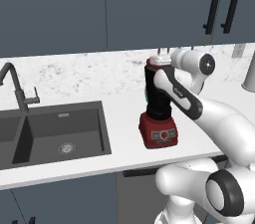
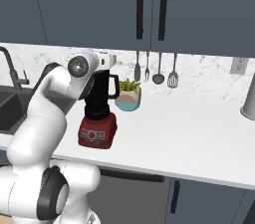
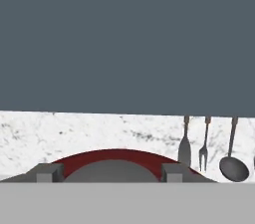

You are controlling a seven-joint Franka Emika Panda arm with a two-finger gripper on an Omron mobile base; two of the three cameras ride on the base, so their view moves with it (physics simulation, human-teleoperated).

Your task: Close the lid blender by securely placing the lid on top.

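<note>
Blender (image 1: pixel 158 118) standing on counter (image 1: pixel 119 118) by sink (image 1: pixel 50 133); lid (image 3: pixel 114 161) sitting between partly open pincer (image 3: pixel 110 173) fingertips at jar mouth, apparently gripped; seating seemingly nearly done, release and withdrawal remaining.

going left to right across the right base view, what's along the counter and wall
faucet → blender → potted plant → hanging utensils → wall outlet → grey container at the right edge
</note>
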